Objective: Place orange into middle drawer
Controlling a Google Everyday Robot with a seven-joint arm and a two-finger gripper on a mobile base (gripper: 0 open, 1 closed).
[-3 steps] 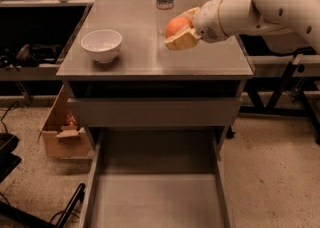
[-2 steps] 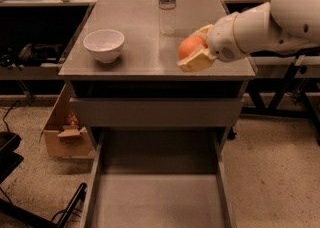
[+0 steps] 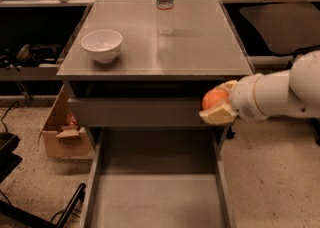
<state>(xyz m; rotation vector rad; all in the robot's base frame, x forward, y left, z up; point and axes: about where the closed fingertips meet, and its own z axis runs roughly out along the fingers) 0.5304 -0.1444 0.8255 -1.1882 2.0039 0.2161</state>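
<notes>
My gripper (image 3: 218, 103) is shut on the orange (image 3: 214, 99), a round orange fruit held between the pale fingers (image 3: 220, 115). It hangs in front of the cabinet's right front corner, below the top's front edge and above the right side of the middle drawer (image 3: 157, 199). That drawer is pulled far out, wide and deep, with a bare grey floor and thin side walls. The white arm reaches in from the right.
A plain grey drawer front (image 3: 137, 111) sits slightly open above the middle drawer. On the cabinet top (image 3: 200, 47) stand a white bowl (image 3: 102, 45) at left and a clear water bottle (image 3: 165, 4) at the back. A cardboard box (image 3: 62, 132) lies on the floor at left.
The gripper has carried the orange off the cabinet top, forward and down past the front edge, to hang over the open drawer's right side. The view has not shifted.
</notes>
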